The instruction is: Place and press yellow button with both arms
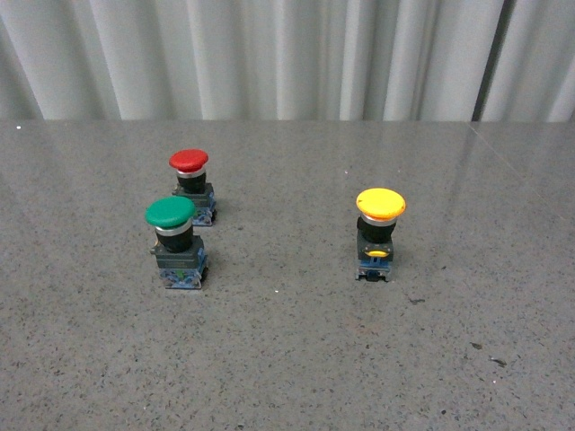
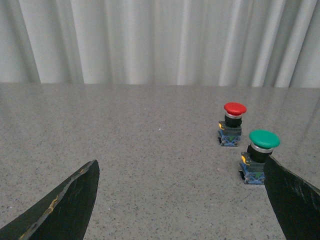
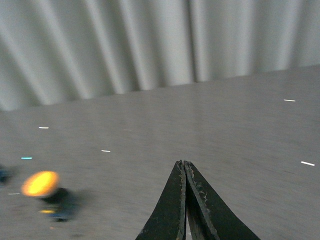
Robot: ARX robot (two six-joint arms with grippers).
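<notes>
Three buttons stand on the grey speckled table (image 1: 287, 359) before a pale curtain (image 1: 269, 54): I see the yellow button (image 1: 379, 232) right of centre. My left gripper (image 2: 180, 200) gapes wide and empty; my right gripper (image 3: 184, 167) is pressed closed, holding nothing.

Grey speckled table (image 1: 287, 359) bearing upright yellow button (image 1: 378, 233), green button (image 1: 175, 242), red button (image 1: 192, 185).

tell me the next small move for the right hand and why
Probably open the right hand and draw it back from the yellow button. Its fingers are pressed together holding nothing, and the button stands untouched on the table, off to one side in the blurred right wrist view.
</notes>
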